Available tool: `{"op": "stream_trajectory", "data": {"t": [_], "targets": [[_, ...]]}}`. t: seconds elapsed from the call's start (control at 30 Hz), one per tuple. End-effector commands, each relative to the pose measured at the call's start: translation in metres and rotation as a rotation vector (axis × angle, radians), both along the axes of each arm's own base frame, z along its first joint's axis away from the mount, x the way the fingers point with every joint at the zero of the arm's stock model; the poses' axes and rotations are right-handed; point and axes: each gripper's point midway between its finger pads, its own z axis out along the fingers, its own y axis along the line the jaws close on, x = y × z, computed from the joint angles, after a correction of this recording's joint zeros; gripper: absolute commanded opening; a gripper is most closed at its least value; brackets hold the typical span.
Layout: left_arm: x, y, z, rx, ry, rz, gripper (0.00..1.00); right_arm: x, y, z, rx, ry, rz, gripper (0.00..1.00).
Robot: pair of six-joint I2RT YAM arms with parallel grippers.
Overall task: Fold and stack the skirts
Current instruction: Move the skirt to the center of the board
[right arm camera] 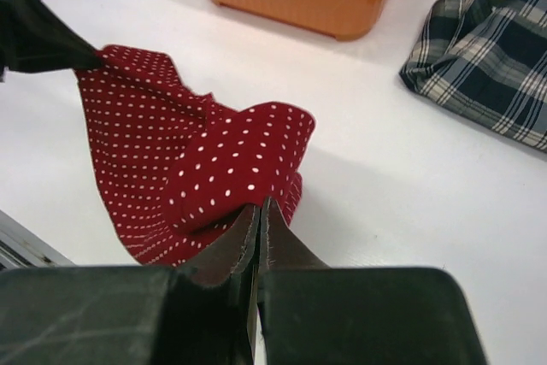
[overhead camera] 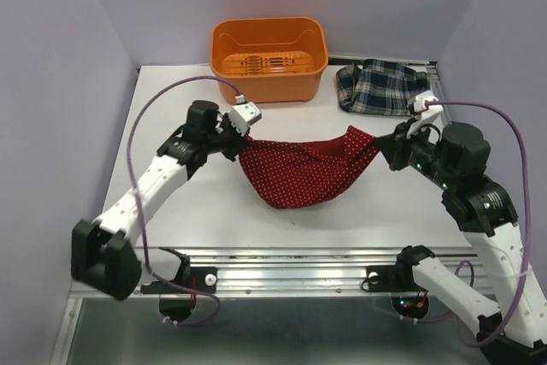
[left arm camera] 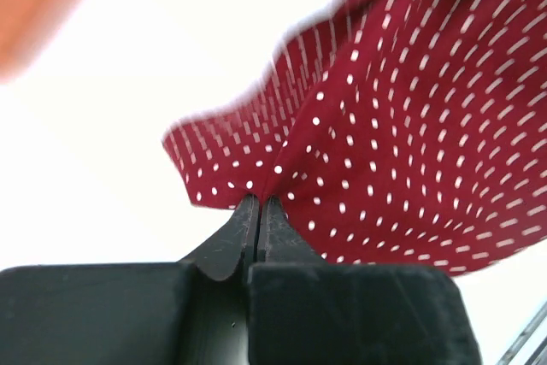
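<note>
Two pincers share one garment. From above, we see the soft dark red skirt with tiny white dots (overhead camera: 303,173) slung between them over the white worktop (overhead camera: 197,211), sagging at its centre. The left pincer (overhead camera: 242,148) clamps its nine o'clock corner and the right pincer (overhead camera: 382,150) its three o'clock corner. The green-navy-white plaid cloth skirt (overhead camera: 380,87) lies crumpled at one o'clock, just beside the orange plastic bin (overhead camera: 273,83) at twelve. In the left wrist view, the jaws are pressed together on a pinch of dotted cloth. In the right wrist view, the jaws are likewise closed on a bunched fold. We judge the cloth light, limp and apt to slip, so corners or hem edges give the surest hold.
</note>
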Motion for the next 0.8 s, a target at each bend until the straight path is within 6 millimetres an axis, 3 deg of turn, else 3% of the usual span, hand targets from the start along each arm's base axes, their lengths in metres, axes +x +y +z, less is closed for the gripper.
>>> {"op": "stream_trajectory", "data": {"t": [0.0,0.03,0.1,0.13,0.2,0.23,0.3,0.33,0.37,0.43,0.47,0.57,0.6,0.63,0.67,0.73,0.77], "targets": [[-0.026,0.000,0.063,-0.113,-0.140,-0.043,0.00,-0.008,-0.013,0.036,0.080,-0.069,-0.085,0.01],[-0.029,0.000,0.068,-0.124,-0.144,-0.044,0.00,0.000,-0.015,0.040,0.085,-0.091,-0.108,0.01],[-0.020,-0.003,0.072,-0.130,-0.131,-0.025,0.00,0.021,-0.022,0.023,0.045,-0.080,-0.175,0.01],[-0.011,-0.006,0.057,-0.109,-0.085,-0.016,0.00,0.045,-0.025,0.006,0.005,-0.066,-0.233,0.01],[0.007,-0.011,0.058,-0.109,-0.078,0.011,0.00,0.073,-0.027,-0.017,-0.056,-0.053,-0.272,0.01],[0.021,-0.016,0.039,-0.089,-0.037,0.019,0.00,0.099,-0.023,-0.037,-0.091,-0.021,-0.296,0.01],[0.044,-0.027,0.025,-0.081,0.009,0.023,0.00,0.135,-0.022,-0.073,-0.169,0.047,-0.321,0.01],[0.051,-0.030,0.018,-0.077,0.027,0.027,0.00,0.139,-0.026,-0.064,-0.156,0.024,-0.339,0.01],[0.059,-0.032,0.014,-0.071,0.034,0.032,0.00,0.155,-0.022,-0.090,-0.182,0.084,-0.327,0.01],[0.083,-0.037,0.007,-0.070,0.028,0.059,0.01,0.178,-0.027,-0.093,-0.192,0.074,-0.349,0.01],[0.093,-0.034,0.006,-0.069,0.013,0.086,0.01,0.190,-0.029,-0.108,-0.212,0.098,-0.356,0.01],[0.124,-0.027,0.004,-0.079,-0.015,0.164,0.02,0.220,-0.046,-0.106,-0.192,0.061,-0.405,0.01],[0.135,-0.023,0.011,-0.085,-0.033,0.194,0.03,0.231,-0.050,-0.120,-0.188,0.094,-0.422,0.01],[0.143,-0.019,0.007,-0.082,-0.030,0.233,0.11,0.242,-0.051,-0.113,-0.162,0.085,-0.405,0.04],[0.146,-0.017,0.008,-0.082,-0.029,0.244,0.19,0.246,-0.046,-0.115,-0.153,0.097,-0.381,0.15],[0.142,-0.013,0.017,-0.080,-0.037,0.241,0.37,0.248,-0.045,-0.119,-0.160,0.129,-0.355,0.50],[0.138,-0.010,0.021,-0.076,-0.047,0.234,0.48,0.245,-0.035,-0.110,-0.141,0.124,-0.298,0.75]]}}
